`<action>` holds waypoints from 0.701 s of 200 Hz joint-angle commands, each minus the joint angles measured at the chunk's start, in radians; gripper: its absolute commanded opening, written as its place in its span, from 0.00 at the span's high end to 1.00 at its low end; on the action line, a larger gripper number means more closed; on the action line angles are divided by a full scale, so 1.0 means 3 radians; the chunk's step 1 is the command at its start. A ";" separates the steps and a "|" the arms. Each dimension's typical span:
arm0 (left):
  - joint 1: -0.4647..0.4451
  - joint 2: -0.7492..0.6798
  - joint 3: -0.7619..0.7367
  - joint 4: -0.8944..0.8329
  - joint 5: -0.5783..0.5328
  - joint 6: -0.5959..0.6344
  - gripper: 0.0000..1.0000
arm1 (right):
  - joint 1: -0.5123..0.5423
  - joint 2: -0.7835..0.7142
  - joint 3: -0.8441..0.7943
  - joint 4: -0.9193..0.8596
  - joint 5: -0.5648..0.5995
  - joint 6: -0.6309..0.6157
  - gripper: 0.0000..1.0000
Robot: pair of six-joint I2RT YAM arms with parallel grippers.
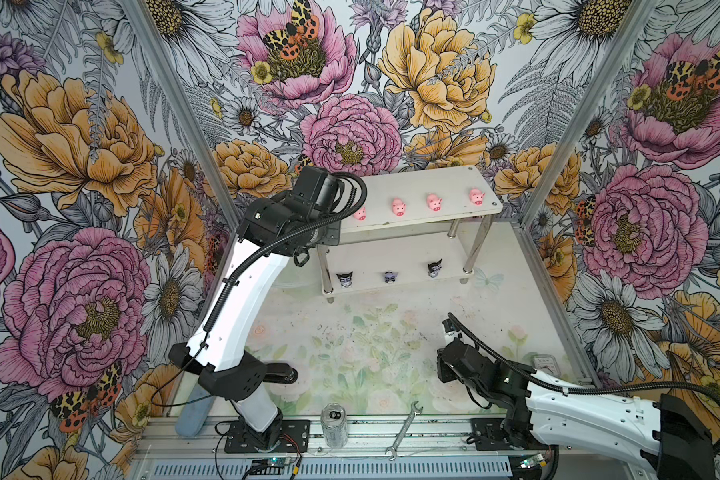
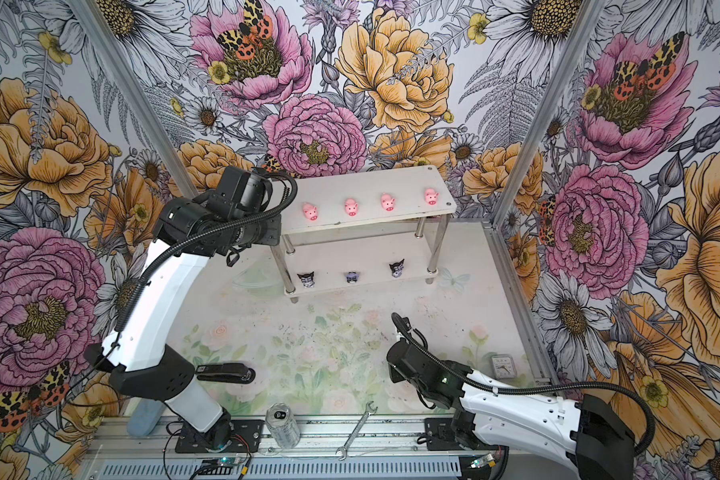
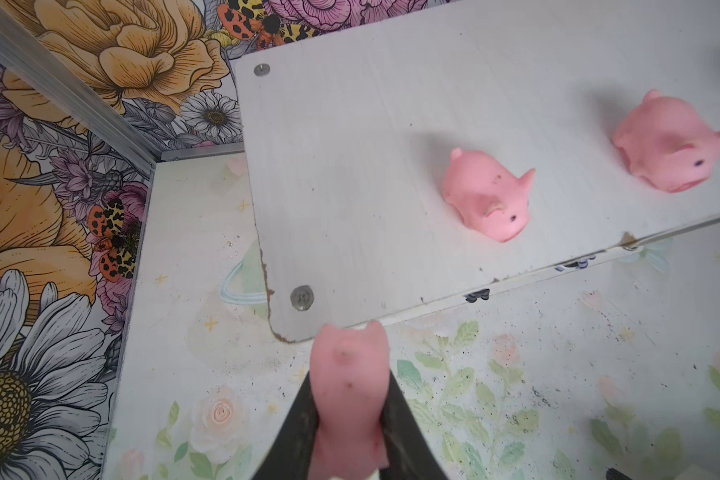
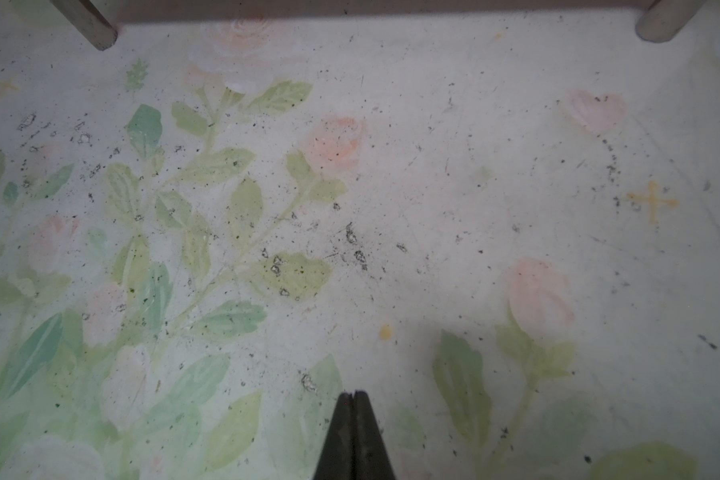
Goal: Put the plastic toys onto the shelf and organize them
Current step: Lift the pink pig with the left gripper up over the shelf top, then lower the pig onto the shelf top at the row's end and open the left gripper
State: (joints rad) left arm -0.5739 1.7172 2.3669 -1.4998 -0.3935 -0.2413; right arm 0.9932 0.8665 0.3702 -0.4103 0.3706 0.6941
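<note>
Near shelf point(image 3: 350, 166), only wrist view shows gripped pig point(image 3: 350, 395).

Five pink pigs point(image 2: 309, 211) point(image 2: 351, 206) point(image 2: 387, 201) point(image 2: 431, 195) were counted: four in a row on the top tier of the one shelf point(image 2: 371, 183), and a fifth pig point(image 3: 348, 357) just off its near left corner. Three dark pointed-ear figurines point(image 2: 306, 279) point(image 2: 352, 276) point(image 2: 396, 268) stood on the lower tier. On the near side lay one clear can point(image 2: 282, 426), one wrench point(image 2: 356, 430), one stapler point(image 2: 225, 371) and one small clock point(image 2: 501, 366).
</note>
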 commanded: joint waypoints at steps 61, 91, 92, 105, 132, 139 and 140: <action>0.0296 0.0574 0.0518 -0.0043 0.0008 0.0108 0.75 | -0.0039 -0.0055 -0.0159 0.0142 0.0021 -0.0025 0.98; 0.0313 0.0674 0.0590 -0.0032 0.0103 0.0089 0.75 | -0.0056 -0.0065 -0.0163 0.0150 0.0028 -0.0037 0.98; 0.0313 0.0676 0.0592 -0.0032 0.0106 0.0089 0.75 | -0.0057 -0.0065 -0.0164 0.0150 0.0028 -0.0038 0.98; 0.0314 0.0699 0.0609 -0.0036 0.0128 0.0083 0.75 | -0.0057 -0.0050 -0.0165 0.0156 0.0023 -0.0032 0.98; 0.0313 0.0701 0.0571 -0.0037 0.0111 0.0068 0.74 | -0.0064 -0.0027 -0.0161 0.0166 0.0012 -0.0036 0.98; 0.0313 0.0689 0.0554 -0.0034 0.0106 0.0064 0.73 | -0.0068 -0.0025 -0.0160 0.0166 0.0012 -0.0040 0.98; 0.0313 0.0686 0.0553 -0.0033 0.0106 0.0066 0.73 | -0.0066 -0.0025 -0.0160 0.0166 0.0012 -0.0039 0.98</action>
State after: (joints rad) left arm -0.4858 1.9209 2.5343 -1.5036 -0.3889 -0.2245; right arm 0.9802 0.8642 0.3279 -0.3897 0.3702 0.6937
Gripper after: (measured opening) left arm 0.255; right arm 0.049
